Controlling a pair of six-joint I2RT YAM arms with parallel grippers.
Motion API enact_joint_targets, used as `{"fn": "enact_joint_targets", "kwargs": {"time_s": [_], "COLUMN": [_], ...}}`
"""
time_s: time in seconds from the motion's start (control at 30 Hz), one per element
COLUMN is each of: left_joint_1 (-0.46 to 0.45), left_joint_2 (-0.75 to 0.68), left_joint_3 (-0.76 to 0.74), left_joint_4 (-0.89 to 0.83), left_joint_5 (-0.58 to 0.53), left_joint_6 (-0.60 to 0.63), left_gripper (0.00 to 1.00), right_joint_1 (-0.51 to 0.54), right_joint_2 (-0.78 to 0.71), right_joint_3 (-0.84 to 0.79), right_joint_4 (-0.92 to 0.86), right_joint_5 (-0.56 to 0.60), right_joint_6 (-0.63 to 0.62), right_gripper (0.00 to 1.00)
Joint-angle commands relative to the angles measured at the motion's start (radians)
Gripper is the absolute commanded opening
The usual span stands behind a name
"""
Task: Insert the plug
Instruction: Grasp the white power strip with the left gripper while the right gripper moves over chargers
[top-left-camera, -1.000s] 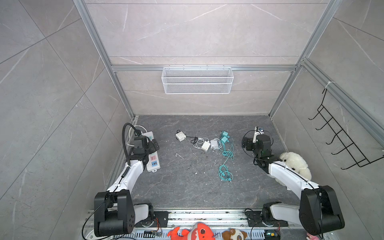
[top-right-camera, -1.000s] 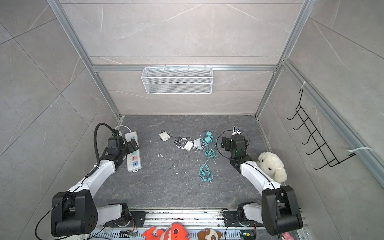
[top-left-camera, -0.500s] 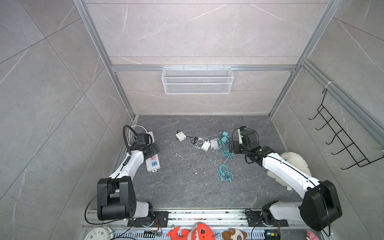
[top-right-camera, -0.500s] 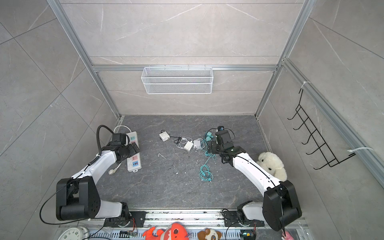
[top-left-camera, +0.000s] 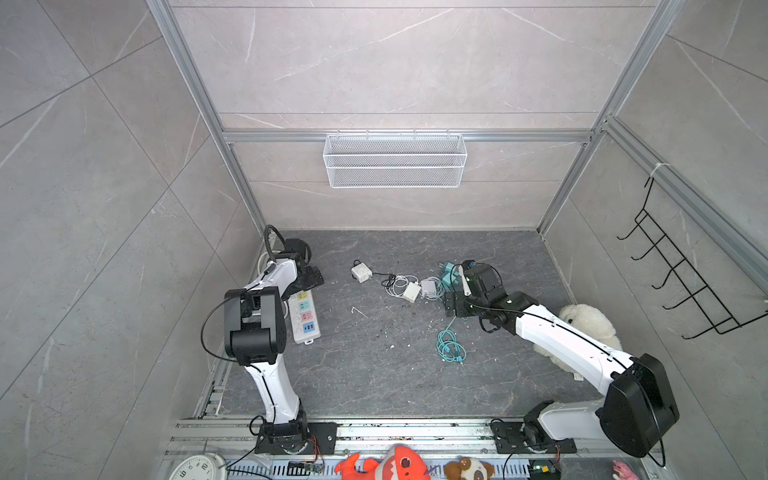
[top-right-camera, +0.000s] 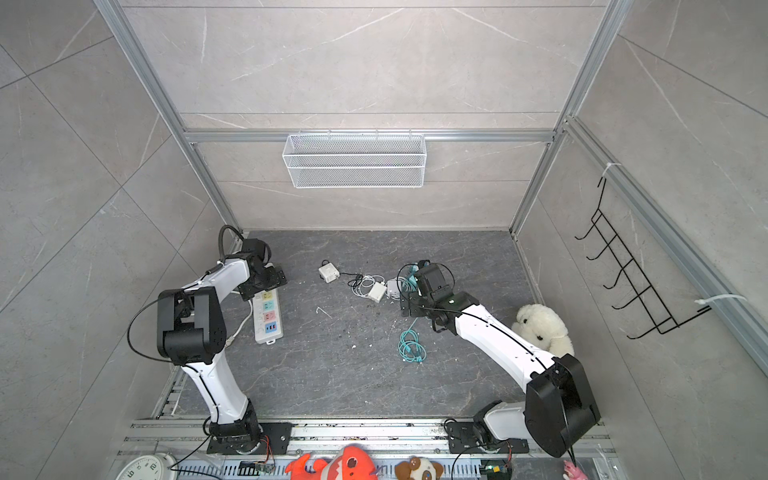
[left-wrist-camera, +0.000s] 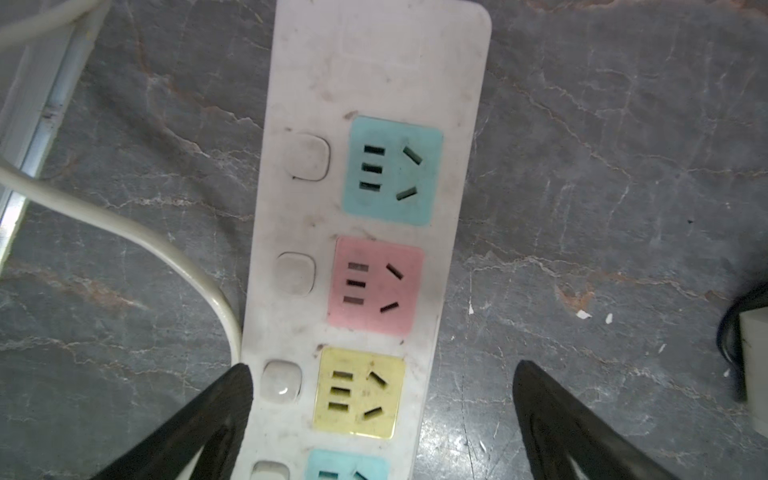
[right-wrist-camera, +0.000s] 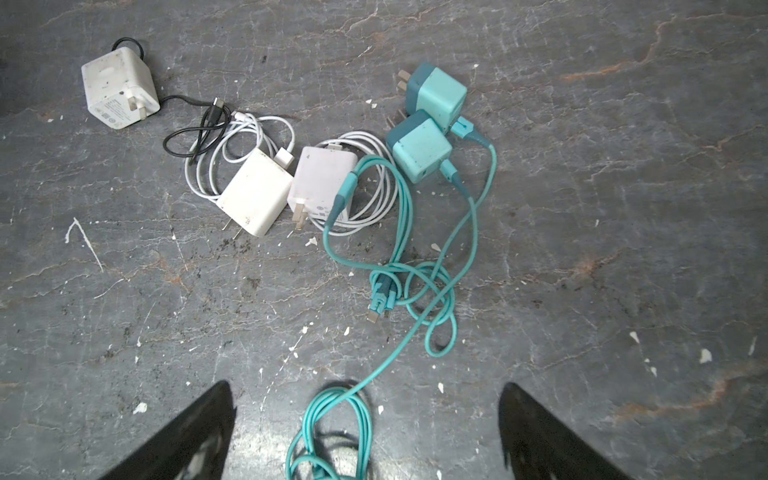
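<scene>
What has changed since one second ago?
The right tool moved toward the chargers and now hovers open above the teal cable. The left arm lowered its elbow; the left tool remains open over the power strip. Nothing grasped; chargers and power strip unmoved.

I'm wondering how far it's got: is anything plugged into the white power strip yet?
Nothing in the sockets visible. The white plastic power strip shows bare slots in its teal socket, pink socket and yellow socket.

power strip (left-wrist-camera: 374, 62): white plastic, scuffed | floor (right-wrist-camera: 623, 208): grey marbled, matt | teal chargers (right-wrist-camera: 419, 153): smooth plastic
</scene>
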Motion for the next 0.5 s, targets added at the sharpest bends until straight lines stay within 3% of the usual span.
{"fn": "enact_joint_targets", "kwargs": {"time_s": [0.0,0.17,0.47], "left_joint_1": [0.006,0.029,0.064], "left_joint_2": [0.024,0.035,0.098], "left_joint_3": [0.082,0.112,0.138], "left_joint_4": [-0.085,-0.093,-0.089], "left_joint_5": [-0.039,-0.042,0.089], "left_joint_6": [0.063,0.113,0.213], "left_gripper": [1.00,1.00,1.00], "right_joint_1": [0.016,0.030,0.063], "right_joint_2": [-0.014,-0.008,0.005], "right_joint_3": [-0.005,0.003,0.018], "right_joint_4": [-0.042,-0.053,-0.056], "right_joint_5": [0.022,0.028,0.082], "right_joint_6": [0.027,0.030,0.007], "right_gripper": [0.99,0.99,0.99]}}
